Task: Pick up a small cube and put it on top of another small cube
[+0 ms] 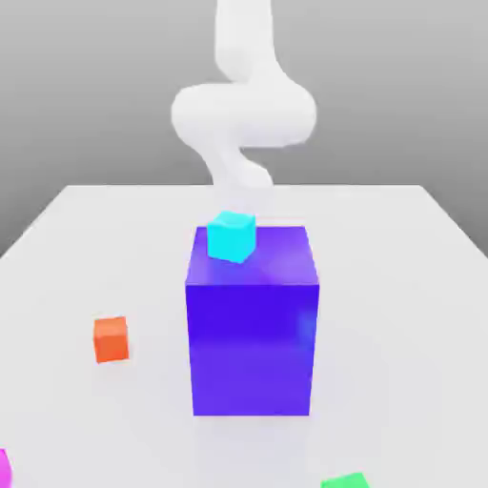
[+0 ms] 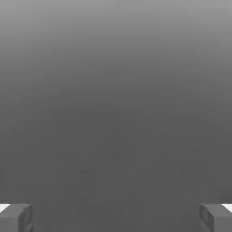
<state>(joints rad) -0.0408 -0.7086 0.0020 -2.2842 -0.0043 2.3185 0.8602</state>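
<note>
A: 1 white table carries everything; biggest on it is the blue block, below and in front of the arm.

B: And the cubes?

A: Cyan cube sits atop the block; orange cube rests well apart.

B: The gripper?

A: Fingers spread wide, holding nothing.

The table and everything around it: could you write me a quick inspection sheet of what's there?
Surface: white table, flat.
Job's things: cyan cube sits on the blue block, near its far corner on the exterior view's left; orange cube on the table.
Clutter: green cube and magenta cube at the near edge, both cut off.
Gripper: fingers wide apart, holding nothing; gripper.
Cables: nothing seen.
Surroundings: white arm behind the block; plain grey backdrop.
</note>
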